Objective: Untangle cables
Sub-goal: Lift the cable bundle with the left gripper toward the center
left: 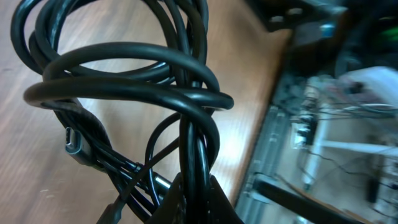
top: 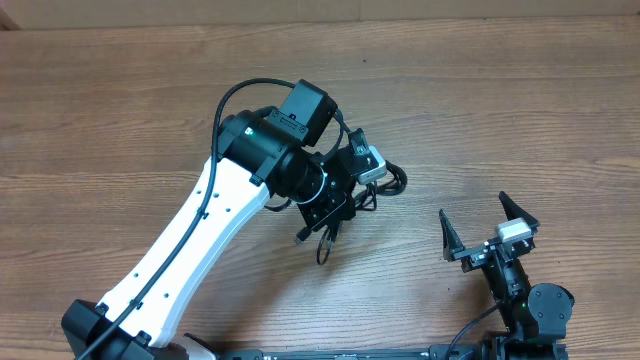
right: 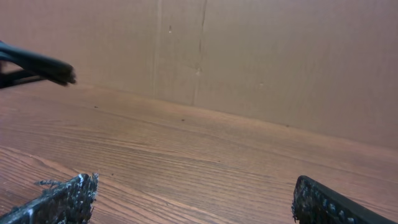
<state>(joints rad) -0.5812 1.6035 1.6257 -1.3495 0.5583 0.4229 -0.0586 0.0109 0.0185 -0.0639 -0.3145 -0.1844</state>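
Note:
The cables point(left: 124, 74) are a knotted bundle of thin black cords, looped over one another and filling the left wrist view. A small plug point(left: 71, 140) sticks out at the left. My left gripper point(left: 196, 196) is shut on two or three strands that run straight down between its fingers. From overhead, the left gripper point(top: 335, 205) holds the bundle mid-table, with loops point(top: 392, 182) to its right and loose ends point(top: 322, 242) trailing below. My right gripper point(top: 478, 218) stands open at the lower right, apart from the cables. Between its fingers point(right: 62, 200) there is only bare wood.
The wooden table point(top: 520, 110) stretches all around the bundle. A brown cardboard wall point(right: 249, 56) rises at the far edge. A dark blurred object point(right: 37, 65) pokes in at the left of the right wrist view. The table's edge and lab clutter point(left: 336, 124) show beyond the cables.

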